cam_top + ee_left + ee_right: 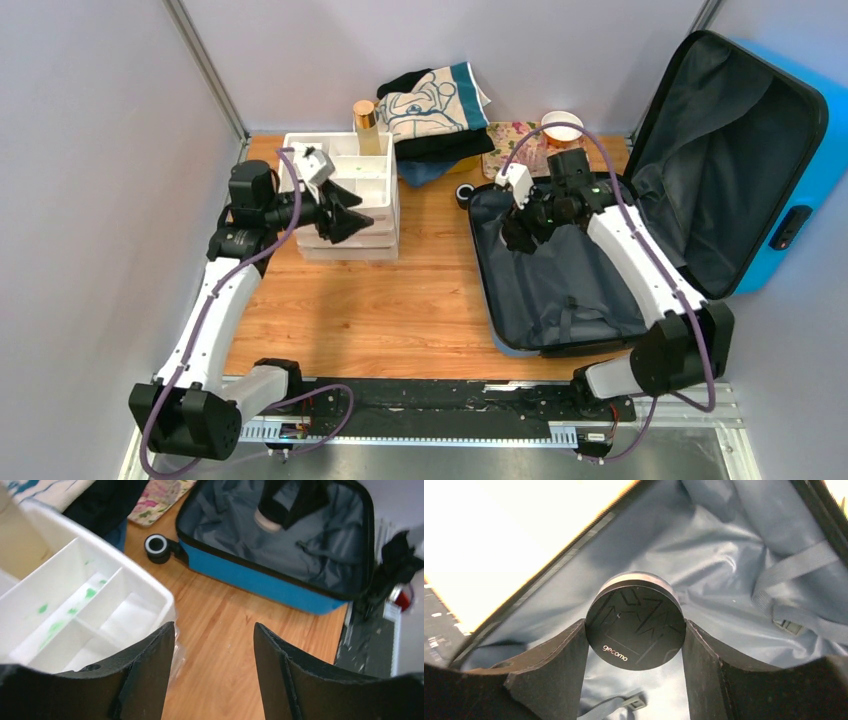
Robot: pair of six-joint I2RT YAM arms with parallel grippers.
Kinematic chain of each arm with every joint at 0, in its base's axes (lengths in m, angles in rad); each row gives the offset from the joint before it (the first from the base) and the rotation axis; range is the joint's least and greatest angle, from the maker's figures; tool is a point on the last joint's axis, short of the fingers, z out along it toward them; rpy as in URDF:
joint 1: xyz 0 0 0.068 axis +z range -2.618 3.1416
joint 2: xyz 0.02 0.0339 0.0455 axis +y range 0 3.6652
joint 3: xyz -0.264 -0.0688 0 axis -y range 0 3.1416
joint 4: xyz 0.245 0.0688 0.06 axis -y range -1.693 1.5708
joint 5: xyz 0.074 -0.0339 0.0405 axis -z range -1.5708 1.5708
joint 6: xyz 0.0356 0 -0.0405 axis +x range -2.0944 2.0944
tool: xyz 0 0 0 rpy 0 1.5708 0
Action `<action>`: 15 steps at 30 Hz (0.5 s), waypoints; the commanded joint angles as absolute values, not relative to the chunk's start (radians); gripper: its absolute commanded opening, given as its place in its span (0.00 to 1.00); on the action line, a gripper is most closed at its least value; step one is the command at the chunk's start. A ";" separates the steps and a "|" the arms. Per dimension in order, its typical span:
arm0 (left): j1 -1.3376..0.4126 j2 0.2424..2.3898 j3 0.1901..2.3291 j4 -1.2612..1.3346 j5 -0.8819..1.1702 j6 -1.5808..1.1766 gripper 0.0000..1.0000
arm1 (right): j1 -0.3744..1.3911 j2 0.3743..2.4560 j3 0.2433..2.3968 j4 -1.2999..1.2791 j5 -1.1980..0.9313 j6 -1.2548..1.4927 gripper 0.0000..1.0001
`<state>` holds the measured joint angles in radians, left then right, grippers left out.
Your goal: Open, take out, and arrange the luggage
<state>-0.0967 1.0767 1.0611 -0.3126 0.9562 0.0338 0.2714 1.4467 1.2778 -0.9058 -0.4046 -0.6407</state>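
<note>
Blue hard-shell luggage [560,290] lies open on the right half of the table [400,300], with its base flat and its lid propped upright against the back corner. The dark grey lining is almost bare.

The right gripper [634,630] is up above the base. Its fingers [569,655] are closed partway on a round black-lidded jar [636,612], one pad pressing each side of the rim. The jar has left the lining.

The left gripper [214,627] holds nothing. Its fingers are spread wide at the near corner of the white divided tray [150,587], one of them over the tray's edge.

The weak point is the grip. Two flat pads on a smooth, curved rim touch it only along narrow lines, so a quick lift or a swing could let the jar pivot or squirt out and drop back in. Loose lining folds and a packing strap [794,565] lie below the jar, and a low pull could drag fabric along. Clearing the suitcase rim also needs height, or the jar may clip it. If the tray is the destination, the left arm already crowds that corner and the two arms could meet there.
</note>
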 commanded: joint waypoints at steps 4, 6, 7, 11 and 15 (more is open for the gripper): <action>-0.273 0.989 0.973 -0.374 1.155 0.818 0.68 | 0.307 1.309 1.396 -1.198 -0.793 -0.687 0.40; -0.376 0.989 0.968 -0.396 1.138 0.970 0.67 | 0.336 1.286 1.397 -1.215 -0.839 -0.672 0.40; -0.417 0.991 0.965 -0.396 1.118 1.007 0.67 | 0.360 1.278 1.393 -1.219 -0.853 -0.664 0.39; -0.584 1.003 0.939 -0.385 1.039 1.217 0.65 | 0.425 1.249 1.378 -1.224 -0.907 -0.637 0.39; -0.742 1.017 0.910 -0.373 0.962 1.322 0.65 | 0.456 1.233 1.358 -1.216 -0.981 -0.601 0.39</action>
<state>-0.6426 1.0103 0.9318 -0.3843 1.0100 1.0664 0.4343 1.2705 1.3651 -1.2060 -0.8482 -0.6456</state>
